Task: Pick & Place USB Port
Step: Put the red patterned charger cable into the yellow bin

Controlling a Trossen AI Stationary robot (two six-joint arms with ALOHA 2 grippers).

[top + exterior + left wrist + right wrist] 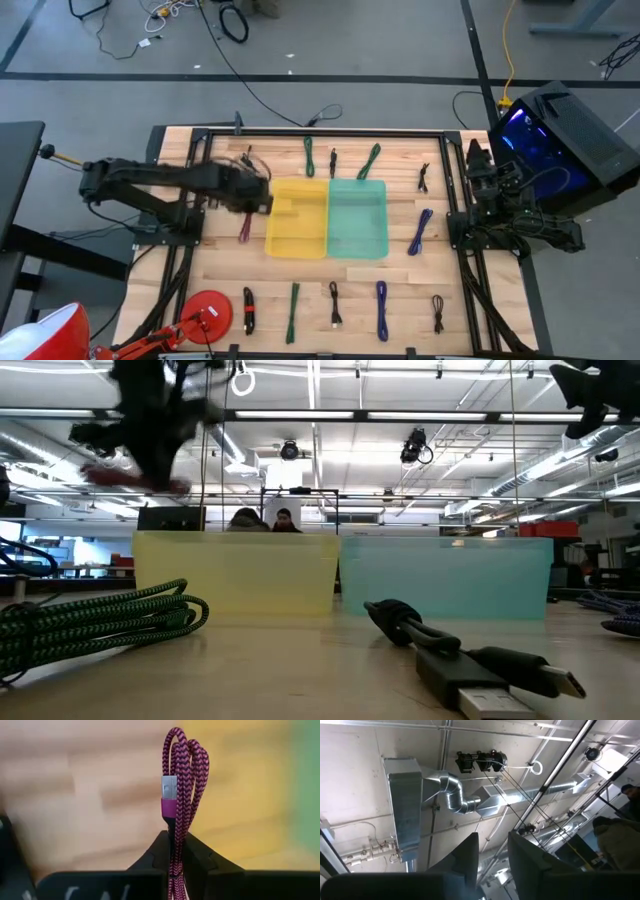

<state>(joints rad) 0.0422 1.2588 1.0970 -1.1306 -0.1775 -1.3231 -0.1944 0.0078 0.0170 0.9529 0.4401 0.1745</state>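
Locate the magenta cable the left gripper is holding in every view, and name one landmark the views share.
High view: magenta cable hangs under the left gripper, beside the yellow bin.
Low view: blurred, upper left.
Left wrist view: centre, clamped between the fingers.
Right wrist view: not in it.
Shared landmark: the yellow bin.

Workshop hall under a bare industrial ceiling

Silver ductwork (445, 790) and strip lights (330, 458) run overhead; grey floor (380, 40) with black cords (235, 20) fills the upper frame; two people (265, 520) sit mid-background.
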